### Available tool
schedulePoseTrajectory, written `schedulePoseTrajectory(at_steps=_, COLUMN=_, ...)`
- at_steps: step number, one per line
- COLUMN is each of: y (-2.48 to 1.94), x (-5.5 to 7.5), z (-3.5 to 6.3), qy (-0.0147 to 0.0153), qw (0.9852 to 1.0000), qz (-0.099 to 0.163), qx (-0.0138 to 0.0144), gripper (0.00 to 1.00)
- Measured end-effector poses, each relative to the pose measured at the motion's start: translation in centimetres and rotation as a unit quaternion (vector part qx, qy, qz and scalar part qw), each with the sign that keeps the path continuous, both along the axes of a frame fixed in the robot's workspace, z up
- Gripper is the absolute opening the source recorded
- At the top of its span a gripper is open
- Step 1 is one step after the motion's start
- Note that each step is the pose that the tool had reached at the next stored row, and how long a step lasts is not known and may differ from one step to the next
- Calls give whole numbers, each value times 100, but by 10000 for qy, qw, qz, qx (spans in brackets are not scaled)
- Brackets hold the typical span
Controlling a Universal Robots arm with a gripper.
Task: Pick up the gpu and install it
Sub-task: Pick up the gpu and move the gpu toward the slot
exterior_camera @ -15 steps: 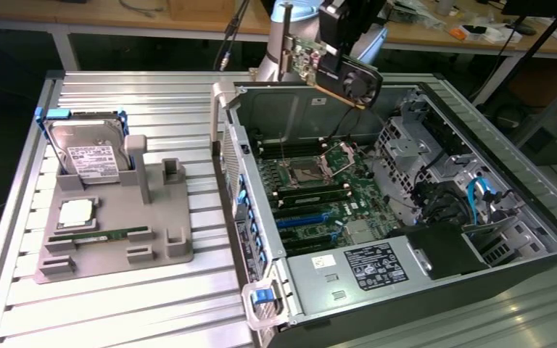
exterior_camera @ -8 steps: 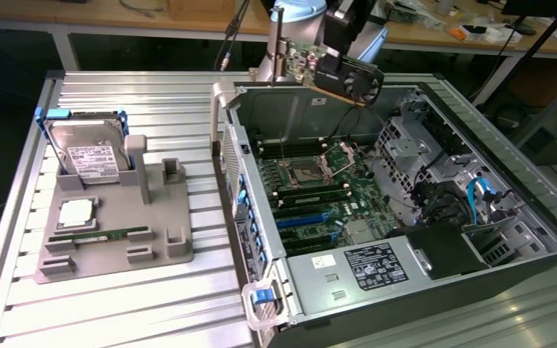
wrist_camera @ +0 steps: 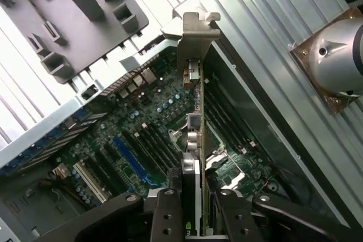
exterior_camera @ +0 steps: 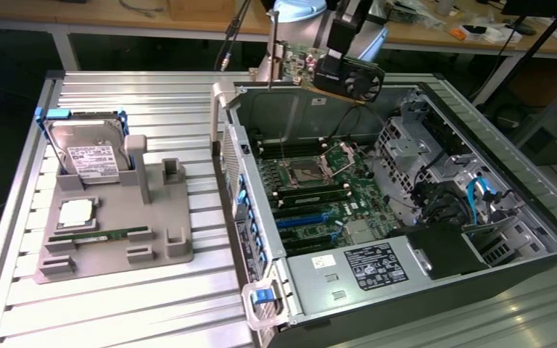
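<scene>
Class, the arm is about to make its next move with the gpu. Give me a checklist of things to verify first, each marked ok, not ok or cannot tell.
1. Grip: ok. The pincer is shut on the gpu, with its fingers on both faces.
2. Height: ok. The gpu hangs above the open case.
3. Target: ok. The blue slot on the motherboard is bare.
4. Alignment: not ok. The gpu is tilted and not over the blue slot.
5. Bracket: cannot tell whether the silver bracket lines up with the case's rear opening.
</scene>
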State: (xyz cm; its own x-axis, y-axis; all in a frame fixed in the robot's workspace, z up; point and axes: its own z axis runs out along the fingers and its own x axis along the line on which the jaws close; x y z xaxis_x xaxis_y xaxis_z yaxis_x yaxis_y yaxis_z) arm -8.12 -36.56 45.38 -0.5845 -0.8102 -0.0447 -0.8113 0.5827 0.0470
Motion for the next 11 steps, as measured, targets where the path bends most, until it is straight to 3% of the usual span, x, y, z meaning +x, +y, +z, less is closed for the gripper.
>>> schedulePoseTrajectory(at_steps=3, y=0, x=9, z=-1, qy=2, qw=10000, qz=1, qx=1, gripper=27)
schedulePoseTrajectory(at_steps=8, y=0, x=169, z=-1, qy=94, qw=10000, qz=0, qx=2, gripper=27)
schedulePoseTrajectory(at_steps=11, y=0, x=196, z=-1, qy=108, qw=9999, qz=1, qx=2, gripper=27)
